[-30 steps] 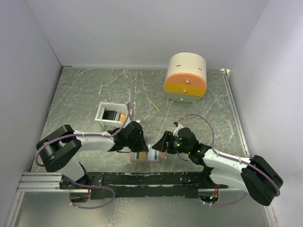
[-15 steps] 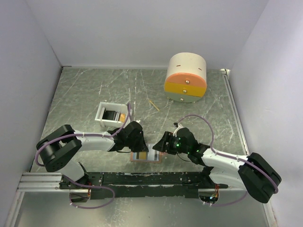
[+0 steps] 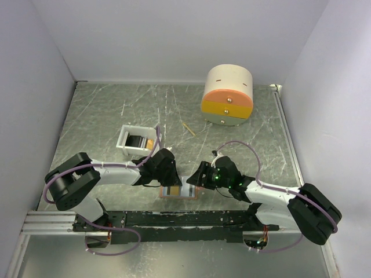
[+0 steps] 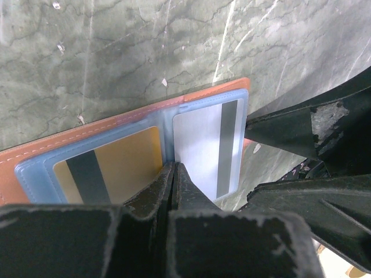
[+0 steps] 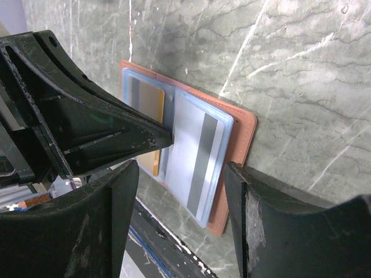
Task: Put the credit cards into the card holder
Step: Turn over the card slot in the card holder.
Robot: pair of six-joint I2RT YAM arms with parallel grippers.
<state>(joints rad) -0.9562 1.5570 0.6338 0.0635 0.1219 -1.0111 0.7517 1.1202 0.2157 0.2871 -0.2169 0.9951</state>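
Salmon-pink card holder [image 3: 178,191] is lying opened flat on the grey marbled table [image 3: 104,110], right by the near edge and between the two arms. Blue see-through sleeves face up. The left sleeve has a gold card [image 4: 124,159] with a black stripe in it. The right sleeve has a pale card [image 4: 200,150] with a grey stripe, and both look fully tucked in.

The left gripper [image 4: 175,168] is pinched all the way closed with nothing between the fingers. Its tips come down right on the centre fold between the two sleeves, and it looks like they're touching it.

The right gripper [image 5: 181,168] comes in from the other side with its jaws a fair way apart and not gripping anything. The holder's right end lies below the gap between them. From the left wrist cam one of its fingers is right up against the holder's right edge, but I can't tell if it's actually pressing on it.

Further back and a bit left is a white tray [image 3: 124,136] with a black card [image 3: 137,141] and an orange-gold card [image 3: 149,143] inside. Past that, more toward the middle, a thin wooden stick [image 3: 187,128] lies at an angle on the table. At the far right is the round drawer box [image 3: 228,87], cream on top with an orange and a yellow drawer, well apart from everything else.
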